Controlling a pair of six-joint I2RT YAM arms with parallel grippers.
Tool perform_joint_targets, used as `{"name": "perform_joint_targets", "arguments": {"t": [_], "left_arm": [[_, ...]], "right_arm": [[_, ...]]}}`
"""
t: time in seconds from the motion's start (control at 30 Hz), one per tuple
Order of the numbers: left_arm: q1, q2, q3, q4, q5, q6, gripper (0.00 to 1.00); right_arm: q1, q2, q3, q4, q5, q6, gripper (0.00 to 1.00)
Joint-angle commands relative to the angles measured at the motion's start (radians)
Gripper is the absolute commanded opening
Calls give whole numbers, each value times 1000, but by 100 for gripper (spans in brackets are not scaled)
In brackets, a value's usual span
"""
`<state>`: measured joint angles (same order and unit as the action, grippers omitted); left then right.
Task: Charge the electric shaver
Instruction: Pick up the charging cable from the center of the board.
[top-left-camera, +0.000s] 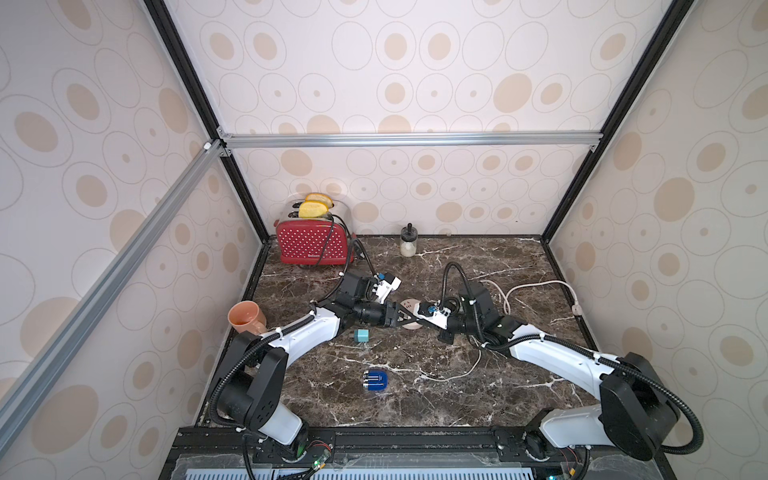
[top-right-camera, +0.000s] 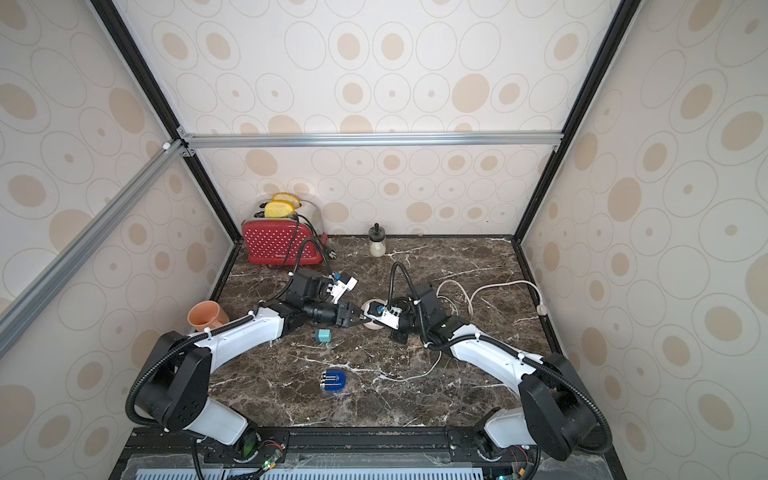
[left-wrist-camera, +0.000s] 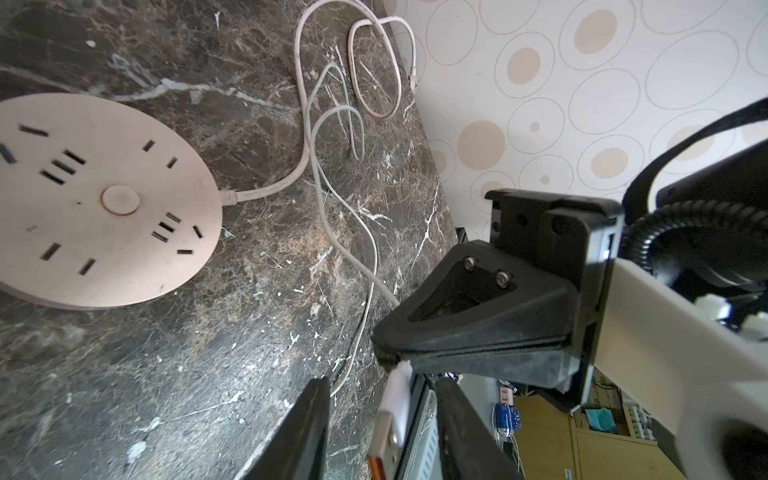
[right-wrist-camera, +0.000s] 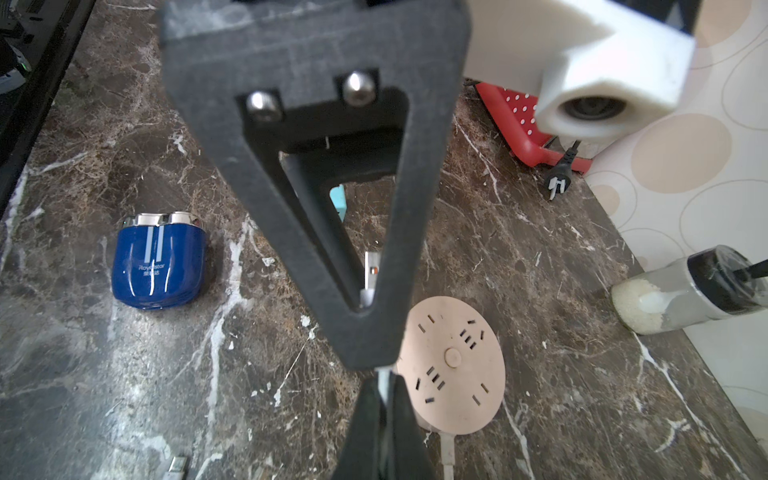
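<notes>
Dark-blue shaver (top-left-camera: 375, 381) – silver stripes; red toaster (top-left-camera: 311, 247) – white dots

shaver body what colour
Glossy dark blue shaver with two pale stripes and a silver end, best in the right wrist view.

You're in a mock kitchen booth, lab-built: marble-look worktop (top-left-camera: 415, 411), red toaster (top-left-camera: 311, 247) with bread slices (top-left-camera: 313, 209), seasoning jar (top-left-camera: 409, 243), wallpaper panels (top-left-camera: 415, 62) on aluminium framing (top-left-camera: 407, 139). Wooden cabinets (left-wrist-camera: 602, 449) show past the edge.

Glossy blue plastic shaver (right-wrist-camera: 160, 266), polished veined marble table (right-wrist-camera: 540, 270), matt pink power strip (right-wrist-camera: 451, 365)
</notes>
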<state>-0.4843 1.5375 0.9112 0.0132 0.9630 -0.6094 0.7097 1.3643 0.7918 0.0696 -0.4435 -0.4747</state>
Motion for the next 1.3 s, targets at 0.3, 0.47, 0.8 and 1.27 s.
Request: {"name": "perform_joint_targets", "arguments": {"t": [0.3, 0.47, 0.8, 1.27], "left_arm": [[-6, -51, 49, -26, 26, 16, 24], [-6, -53, 65, -66, 47, 41, 46], [-6, -21, 82, -94, 82, 63, 0], [-5, -15, 92, -111, 71, 78, 0]], "right_arm": [[-5, -18, -15, 18, -12, -18, 0], [-5, -27, -24, 15, -12, -15, 0], [-5, -32, -24, 20, -8, -15, 0], [-5, -53, -7, 35, -67, 59, 31]]}}
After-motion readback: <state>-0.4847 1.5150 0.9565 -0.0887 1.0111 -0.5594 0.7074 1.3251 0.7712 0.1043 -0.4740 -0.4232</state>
